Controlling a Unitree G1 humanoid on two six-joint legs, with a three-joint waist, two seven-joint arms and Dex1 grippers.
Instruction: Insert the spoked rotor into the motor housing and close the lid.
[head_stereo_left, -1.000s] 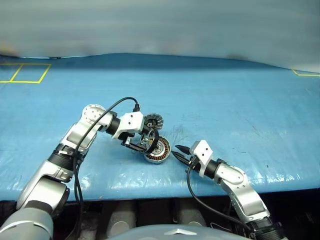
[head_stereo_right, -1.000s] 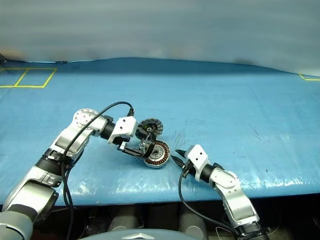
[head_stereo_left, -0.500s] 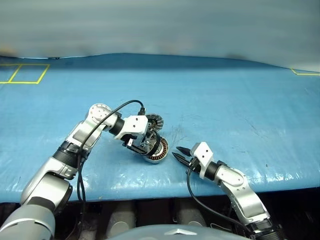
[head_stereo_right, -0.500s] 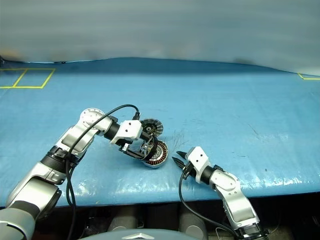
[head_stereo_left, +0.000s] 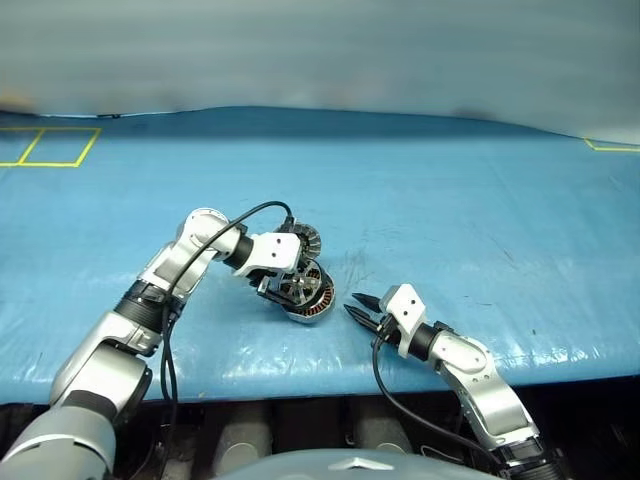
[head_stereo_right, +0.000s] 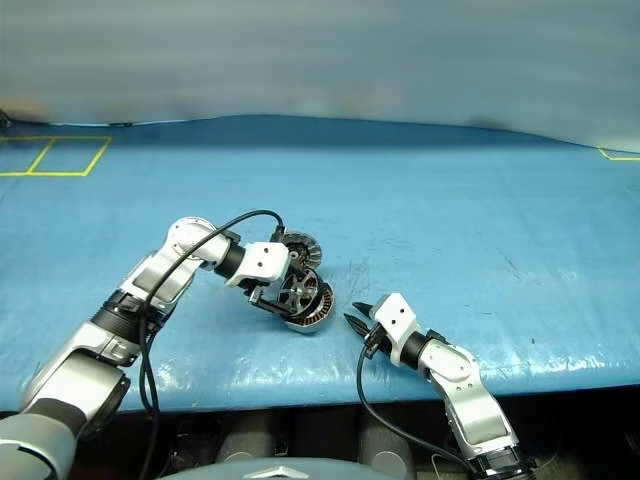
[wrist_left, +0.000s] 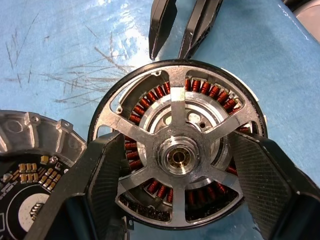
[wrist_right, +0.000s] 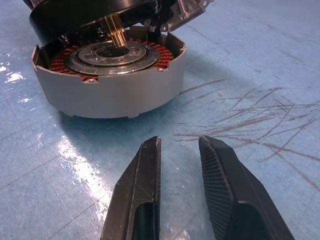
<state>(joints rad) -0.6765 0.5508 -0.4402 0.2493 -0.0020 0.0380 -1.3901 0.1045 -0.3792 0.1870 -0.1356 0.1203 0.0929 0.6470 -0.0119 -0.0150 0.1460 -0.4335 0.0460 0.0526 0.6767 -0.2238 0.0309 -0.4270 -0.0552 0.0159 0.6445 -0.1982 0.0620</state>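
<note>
The spoked rotor (wrist_left: 177, 155), a black ring with silver spokes, hangs slightly tilted over the motor housing (wrist_right: 115, 90). Its brass shaft reaches into the housing's centre, and copper windings show between the spokes. My left gripper (head_stereo_left: 287, 294) is part open over the rotor, one finger on each side of its hub. The ribbed lid (head_stereo_left: 306, 241) lies open just behind the housing, joined to it. My right gripper (wrist_right: 180, 142) rests low on the table a short way to the right of the housing, narrowly open with nothing between its fingers (wrist_left: 162, 25).
Everything sits on a blue table cover (head_stereo_left: 450, 200) with scratch marks near the housing. Yellow tape squares (head_stereo_left: 50, 148) mark the far left. The table's front edge (head_stereo_left: 300, 372) runs close below both arms.
My left gripper has brought the rotor a little lower and flatter over the housing. The right gripper has not moved.
</note>
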